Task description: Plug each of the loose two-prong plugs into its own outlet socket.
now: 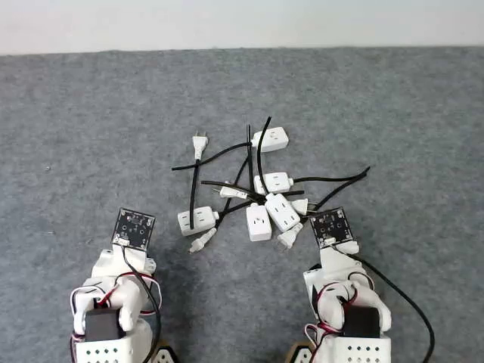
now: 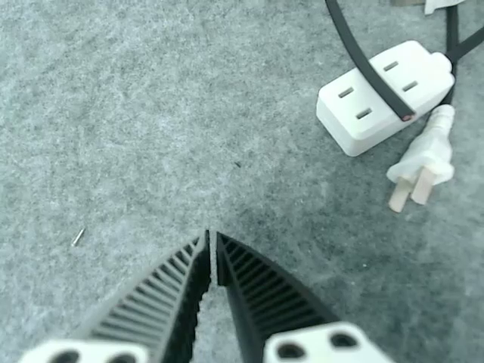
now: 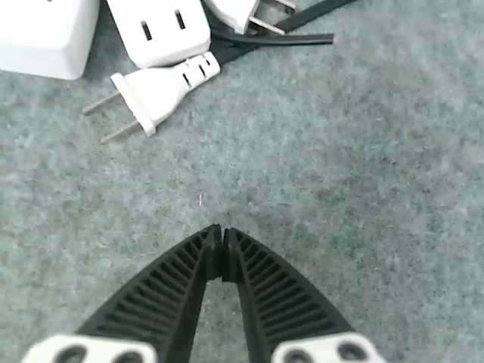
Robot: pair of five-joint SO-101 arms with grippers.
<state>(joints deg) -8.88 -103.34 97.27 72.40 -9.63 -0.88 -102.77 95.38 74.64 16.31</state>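
Several white outlet sockets and two-prong plugs on black cords lie tangled at the table's middle. One socket (image 1: 197, 220) lies nearest the left arm (image 1: 121, 287), with a loose plug (image 1: 202, 241) beside it. My left gripper (image 2: 212, 238) is shut and empty over bare carpet, short of that socket (image 2: 386, 94) and plug (image 2: 423, 162). My right gripper (image 3: 223, 231) is also shut on nothing, a little short of a loose plug (image 3: 155, 91) lying by a socket (image 3: 159, 29). Another plug (image 1: 200, 141) lies apart at the far left of the pile.
Grey carpet (image 1: 83, 136) covers the whole table, with open room left and right of the pile. A black cord (image 2: 363, 57) crosses over the near socket. The right arm's own cable (image 1: 408, 302) trails to the right.
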